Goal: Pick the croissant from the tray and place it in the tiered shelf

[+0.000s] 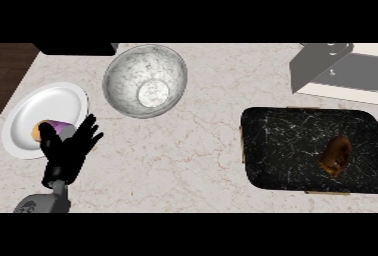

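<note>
The left hand (68, 150) rests open at the lower left, fingers up, holding nothing — a white plate (29, 107) with a small purple item (53, 128) sits just behind it. Far to its right, the croissant (337, 156) lies on the black tray (280, 150); the tiered shelf (332, 70) stands beyond.

White plate (52, 107) at far left on pale marbled counter (192, 165), bearing small purple-and-orange item (50, 128) near lower rim. Grey marbled bowl (145, 80) just right of plate, close but apart. Dark box (76, 48) at top left edge, partly cut off.
</note>
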Action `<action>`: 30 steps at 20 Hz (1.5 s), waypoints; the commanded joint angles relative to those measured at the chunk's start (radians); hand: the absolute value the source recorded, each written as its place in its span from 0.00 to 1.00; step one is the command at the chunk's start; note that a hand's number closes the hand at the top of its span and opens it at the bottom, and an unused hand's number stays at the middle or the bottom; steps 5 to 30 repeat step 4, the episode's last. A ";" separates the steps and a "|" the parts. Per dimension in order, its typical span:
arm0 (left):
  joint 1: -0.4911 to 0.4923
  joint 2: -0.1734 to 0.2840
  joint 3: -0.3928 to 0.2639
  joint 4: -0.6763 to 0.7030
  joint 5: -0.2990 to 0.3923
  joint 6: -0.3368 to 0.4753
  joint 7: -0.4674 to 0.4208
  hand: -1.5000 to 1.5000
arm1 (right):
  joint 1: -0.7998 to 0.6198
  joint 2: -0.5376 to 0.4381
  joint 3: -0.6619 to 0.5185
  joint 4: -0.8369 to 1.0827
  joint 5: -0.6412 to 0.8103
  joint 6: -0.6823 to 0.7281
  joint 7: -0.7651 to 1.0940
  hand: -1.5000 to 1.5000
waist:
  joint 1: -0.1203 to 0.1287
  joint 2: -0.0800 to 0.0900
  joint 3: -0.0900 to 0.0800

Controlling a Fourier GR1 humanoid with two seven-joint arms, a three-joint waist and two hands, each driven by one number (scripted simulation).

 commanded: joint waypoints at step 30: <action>0.003 -0.005 0.005 0.001 0.005 0.001 0.017 0.50 | 0.138 -0.079 -0.063 0.037 -0.058 0.151 -0.034 0.00 | -0.001 0.005 0.001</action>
